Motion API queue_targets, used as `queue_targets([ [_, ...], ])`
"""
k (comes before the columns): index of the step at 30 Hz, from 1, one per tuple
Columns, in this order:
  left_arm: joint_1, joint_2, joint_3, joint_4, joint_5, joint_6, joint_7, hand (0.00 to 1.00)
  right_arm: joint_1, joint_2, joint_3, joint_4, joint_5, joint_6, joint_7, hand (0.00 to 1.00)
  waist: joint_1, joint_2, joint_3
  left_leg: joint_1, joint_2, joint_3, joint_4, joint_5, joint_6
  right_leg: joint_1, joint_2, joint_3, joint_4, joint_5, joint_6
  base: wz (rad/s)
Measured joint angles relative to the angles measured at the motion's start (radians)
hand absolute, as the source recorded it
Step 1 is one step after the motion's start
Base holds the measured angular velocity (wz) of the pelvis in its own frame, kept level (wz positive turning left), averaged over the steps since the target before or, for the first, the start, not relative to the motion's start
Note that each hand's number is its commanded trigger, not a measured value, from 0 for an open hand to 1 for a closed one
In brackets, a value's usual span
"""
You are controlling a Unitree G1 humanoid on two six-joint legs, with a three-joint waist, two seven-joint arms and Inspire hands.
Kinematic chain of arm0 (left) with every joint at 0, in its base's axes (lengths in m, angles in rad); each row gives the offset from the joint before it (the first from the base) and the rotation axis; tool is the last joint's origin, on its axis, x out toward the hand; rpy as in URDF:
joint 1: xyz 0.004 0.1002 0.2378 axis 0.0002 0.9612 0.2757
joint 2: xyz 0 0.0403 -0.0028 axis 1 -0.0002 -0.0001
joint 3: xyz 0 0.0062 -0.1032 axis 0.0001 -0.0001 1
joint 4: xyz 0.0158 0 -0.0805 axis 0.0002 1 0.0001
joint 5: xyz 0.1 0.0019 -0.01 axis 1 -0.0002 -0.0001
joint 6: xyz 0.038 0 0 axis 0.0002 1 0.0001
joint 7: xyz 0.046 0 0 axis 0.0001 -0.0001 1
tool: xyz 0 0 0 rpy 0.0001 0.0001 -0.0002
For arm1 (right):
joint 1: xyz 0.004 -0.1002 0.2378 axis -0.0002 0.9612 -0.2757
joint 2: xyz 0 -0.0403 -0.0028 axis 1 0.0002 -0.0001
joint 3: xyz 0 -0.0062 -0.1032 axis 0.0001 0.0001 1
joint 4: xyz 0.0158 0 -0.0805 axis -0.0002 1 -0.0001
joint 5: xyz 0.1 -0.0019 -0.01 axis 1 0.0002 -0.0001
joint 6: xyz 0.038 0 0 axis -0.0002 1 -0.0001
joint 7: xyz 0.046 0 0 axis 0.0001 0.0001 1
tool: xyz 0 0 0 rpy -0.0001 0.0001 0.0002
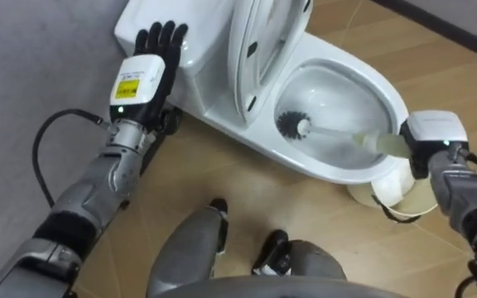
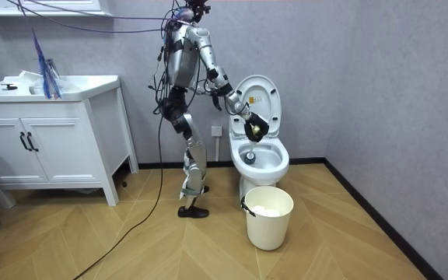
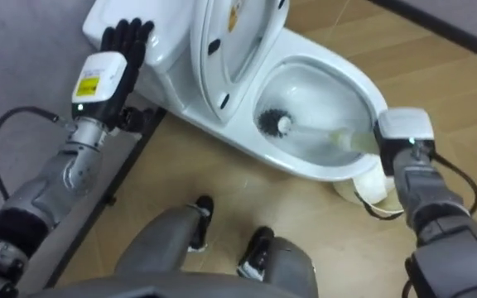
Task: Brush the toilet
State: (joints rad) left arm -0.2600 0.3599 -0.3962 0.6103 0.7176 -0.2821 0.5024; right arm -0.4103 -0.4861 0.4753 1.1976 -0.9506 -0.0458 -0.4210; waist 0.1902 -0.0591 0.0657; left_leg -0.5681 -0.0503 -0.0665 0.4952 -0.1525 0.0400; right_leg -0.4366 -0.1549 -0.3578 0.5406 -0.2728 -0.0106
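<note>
Fingers of the right hand (image 1: 434, 139) clench the end of a pale-handled toilet brush (image 1: 293, 125). Its dark round bristle head sits low in the white ceramic toilet bowl (image 1: 390, 98), toward the bowl's back edge beneath the raised white seat and lid (image 1: 263, 41). The left hand (image 1: 143, 79) lies flat, fingers straight, on top of the white cistern (image 1: 199, 51). Brushing looks to be under way, but I cannot tell how much of the bowl is scrubbed. By my judgement, what is left is working round the walls and front rim, then lifting the brush out and putting it away.
</note>
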Motion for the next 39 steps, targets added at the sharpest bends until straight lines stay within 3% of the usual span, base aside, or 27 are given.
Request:
queue_targets([
  [7, -0.027, 0.016, -0.011, -0.032, -0.010, -0.015, 0.089, 0.00, -0.055, -0.025, 0.025, -0.014, 0.040, 0.046, -0.012, 1.00, 0.012, 0.012, 0.0009, -0.126, 0.006, -0.004, 0.040, 0.013, -0.007, -0.123, -0.001, 0.001, 0.040, -0.001, -0.015, 0.00],
  [12, -0.049, 0.024, -0.034, -0.065, -0.017, -0.002, 0.134, 0.00, -0.101, -0.044, 0.066, 0.015, 0.212, 0.080, -0.040, 1.00, 0.030, 0.032, 0.0129, -0.200, 0.006, 0.002, 0.071, 0.012, -0.009, -0.204, -0.015, 0.004, 0.101, -0.013, -0.026, 0.00],
  [14, -0.053, 0.043, -0.045, -0.118, -0.018, 0.027, 0.162, 0.00, -0.103, -0.046, 0.038, 0.017, 0.302, 0.088, -0.070, 1.00, 0.030, 0.032, 0.0127, -0.258, 0.001, 0.004, 0.090, 0.013, -0.010, -0.269, -0.025, 0.011, 0.134, -0.022, -0.030, 0.00],
  [19, -0.053, 0.045, -0.054, -0.159, -0.015, 0.093, 0.195, 0.00, -0.122, -0.025, 0.001, 0.082, 0.542, 0.081, -0.140, 1.00, 0.014, 0.038, 0.0137, -0.307, -0.004, 0.007, 0.118, 0.013, -0.011, -0.325, -0.038, 0.014, 0.177, -0.033, -0.036, 0.02],
  [22, -0.054, 0.044, -0.057, -0.161, -0.012, 0.126, 0.195, 0.00, -0.121, -0.006, -0.038, 0.090, 0.577, 0.081, -0.145, 1.00, -0.008, 0.040, 0.0133, -0.309, -0.020, 0.008, 0.127, 0.013, -0.010, -0.334, -0.062, 0.012, 0.212, -0.052, -0.035, 0.13],
  [28, -0.054, 0.029, -0.057, -0.153, 0.001, 0.160, 0.190, 0.00, -0.116, -0.005, -0.023, 0.090, 0.396, 0.087, -0.148, 1.00, -0.012, 0.083, 0.0172, -0.308, -0.024, 0.012, 0.142, 0.011, -0.006, -0.334, -0.058, 0.024, 0.224, -0.055, -0.029, 0.00],
  [33, -0.057, 0.005, -0.060, -0.117, -0.004, 0.160, 0.199, 0.00, -0.091, 0.016, 0.025, 0.028, 0.213, 0.161, -0.144, 1.00, 0.009, 0.100, 0.0122, -0.299, -0.013, 0.019, 0.143, 0.009, -0.009, -0.329, -0.048, 0.027, 0.215, -0.052, -0.033, -0.07],
  [34, -0.050, 0.005, -0.058, -0.114, -0.004, 0.160, 0.205, 0.00, -0.074, 0.013, 0.026, -0.019, 0.174, 0.183, -0.141, 1.00, 0.009, 0.107, 0.0074, -0.297, -0.009, 0.019, 0.143, 0.007, -0.011, -0.323, -0.037, 0.026, 0.202, -0.048, -0.036, -0.14],
  [39, -0.003, 0.012, -0.059, -0.117, -0.049, 0.161, 0.214, 0.00, 0.079, -0.008, 0.035, -0.283, 0.091, 0.247, -0.098, 1.00, 0.004, 0.120, -0.0020, -0.249, 0.020, 0.020, 0.109, -0.002, -0.022, -0.262, 0.008, 0.029, 0.129, -0.030, -0.039, -0.14],
])
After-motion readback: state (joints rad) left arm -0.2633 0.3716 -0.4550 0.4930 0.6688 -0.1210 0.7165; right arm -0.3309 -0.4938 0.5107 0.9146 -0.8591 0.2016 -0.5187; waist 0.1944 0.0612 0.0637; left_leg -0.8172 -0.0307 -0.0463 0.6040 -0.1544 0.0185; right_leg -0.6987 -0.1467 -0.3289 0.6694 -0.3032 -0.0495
